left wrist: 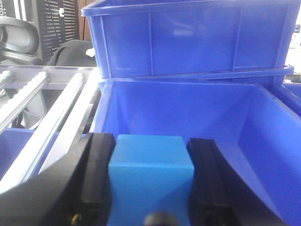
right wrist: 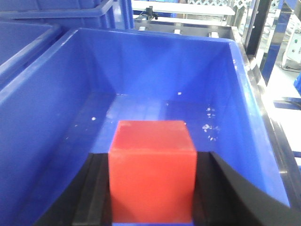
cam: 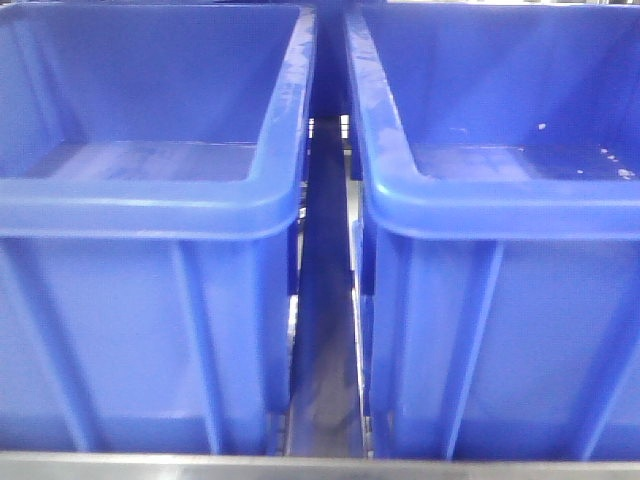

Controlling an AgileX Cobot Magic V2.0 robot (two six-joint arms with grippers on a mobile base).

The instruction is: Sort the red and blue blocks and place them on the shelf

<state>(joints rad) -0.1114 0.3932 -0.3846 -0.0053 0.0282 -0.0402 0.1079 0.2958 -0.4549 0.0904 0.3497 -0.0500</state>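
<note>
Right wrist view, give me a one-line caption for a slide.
Right gripper shut on the red block, poised over an open blue bin.

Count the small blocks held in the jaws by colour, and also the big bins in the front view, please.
Red block: 1
Blue block: 1
Blue bins, front view: 2 (left, right)
Total: 4

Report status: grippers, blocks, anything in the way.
Left gripper shut on blue block, over blue bin. Right gripper shut on red block, over second blue bin. No obstruction seen.
</note>
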